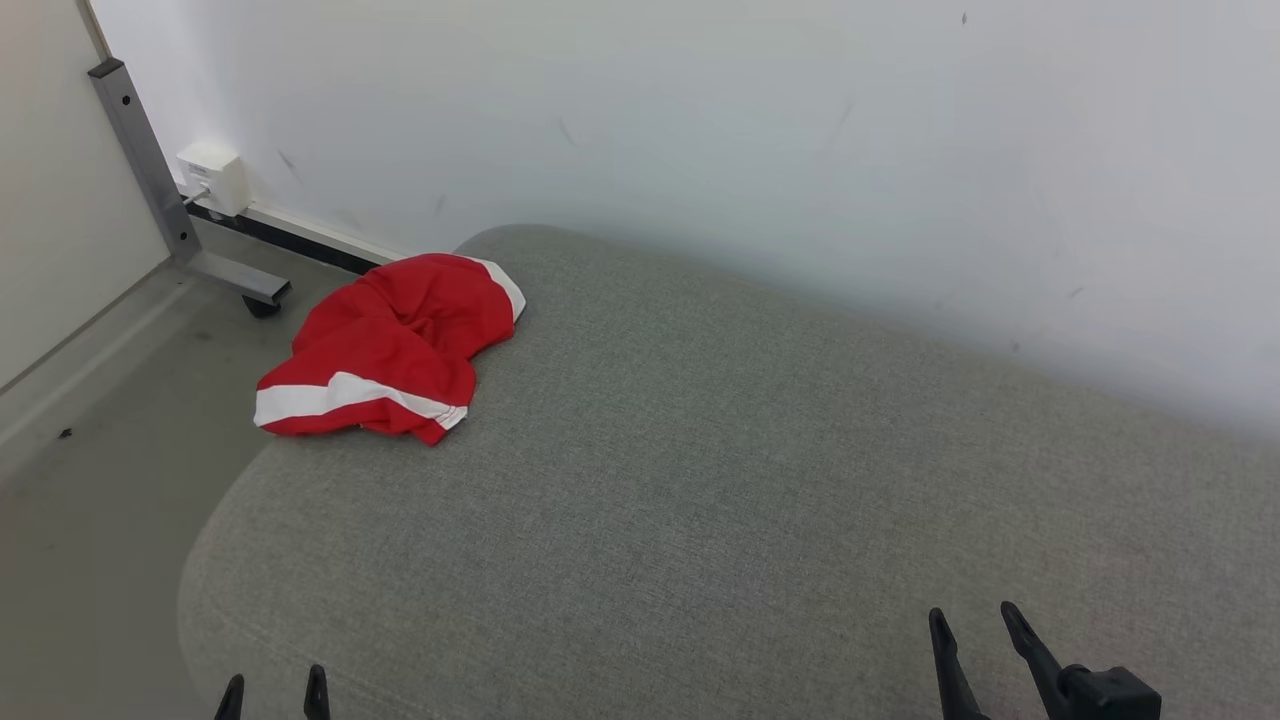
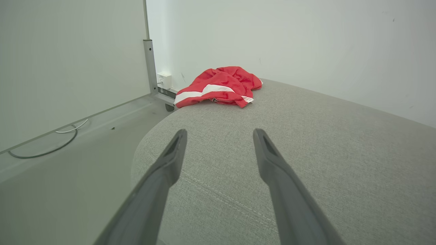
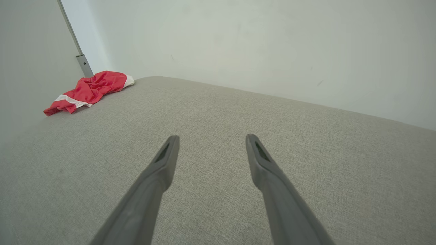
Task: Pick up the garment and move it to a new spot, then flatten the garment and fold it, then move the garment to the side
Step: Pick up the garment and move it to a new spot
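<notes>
A crumpled red garment (image 1: 395, 345) with white bands lies at the far left corner of the grey cushion (image 1: 720, 480), partly hanging over its left edge. The left wrist view shows the garment (image 2: 219, 86) ahead of the fingers, and the right wrist view has the garment (image 3: 90, 91) far off to the upper left. My left gripper (image 1: 273, 692) stands open at the cushion's near left edge, well short of the cloth. My right gripper (image 1: 975, 620) is open over the near right of the cushion. Nothing sits between either pair of fingers.
A white wall (image 1: 800, 130) runs close behind the cushion. Left of it is grey floor (image 1: 110, 470) with a metal panel leg on a castor (image 1: 165, 190), a white socket box (image 1: 213, 177), and cables (image 2: 47, 146) along the left panel.
</notes>
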Motion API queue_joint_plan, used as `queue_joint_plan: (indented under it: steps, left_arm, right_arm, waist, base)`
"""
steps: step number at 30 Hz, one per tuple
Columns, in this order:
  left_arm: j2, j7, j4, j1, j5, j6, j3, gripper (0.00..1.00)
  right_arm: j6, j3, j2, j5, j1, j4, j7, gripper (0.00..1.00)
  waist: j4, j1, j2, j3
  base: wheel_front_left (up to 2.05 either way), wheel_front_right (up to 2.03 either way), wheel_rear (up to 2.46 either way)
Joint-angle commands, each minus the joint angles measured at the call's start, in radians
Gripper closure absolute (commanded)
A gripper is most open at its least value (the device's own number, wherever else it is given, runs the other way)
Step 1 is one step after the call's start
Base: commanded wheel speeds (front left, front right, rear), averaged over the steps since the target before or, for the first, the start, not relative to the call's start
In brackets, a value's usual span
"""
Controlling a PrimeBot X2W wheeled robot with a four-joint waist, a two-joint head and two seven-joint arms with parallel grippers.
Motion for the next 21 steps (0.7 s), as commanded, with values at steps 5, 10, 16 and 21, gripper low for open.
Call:
queue_joint_plan:
  steps: [5,10,16,21]
  left_arm:
    - [-0.007,-0.003,0.000,0.009,0.005,0.001,0.004,0.00]
    - [-0.006,-0.003,0.019,-0.014,0.000,0.001,-0.003,0.00]
    - [0.032,-0.003,0.056,-0.083,-0.033,0.001,0.007,0.00]
    - [0.096,0.003,0.130,-0.205,-0.095,0.001,-0.027,0.00]
  right_arm:
    - [-0.003,0.003,0.000,0.006,-0.005,0.011,-0.009,0.00]
    - [-0.003,-0.007,0.003,0.010,0.006,0.014,-0.013,0.00]
    - [-0.003,-0.006,-0.014,-0.003,-0.010,-0.009,0.001,0.00]
    - [-0.003,0.005,-0.040,-0.006,-0.048,-0.052,0.022,0.00]
  waist:
    - [0.003,0.0000,0.0000,0.004]
    - [0.000,0.0000,0.0000,0.002]
    - [-0.030,0.0000,0.0000,0.026]
    - [-0.090,0.0000,0.0000,0.106]
  base:
    - [0.00,0.00,0.00]
    - [0.00,0.00,0.00]
    - [0.00,0.00,0.00]
    - [0.00,0.00,0.00]
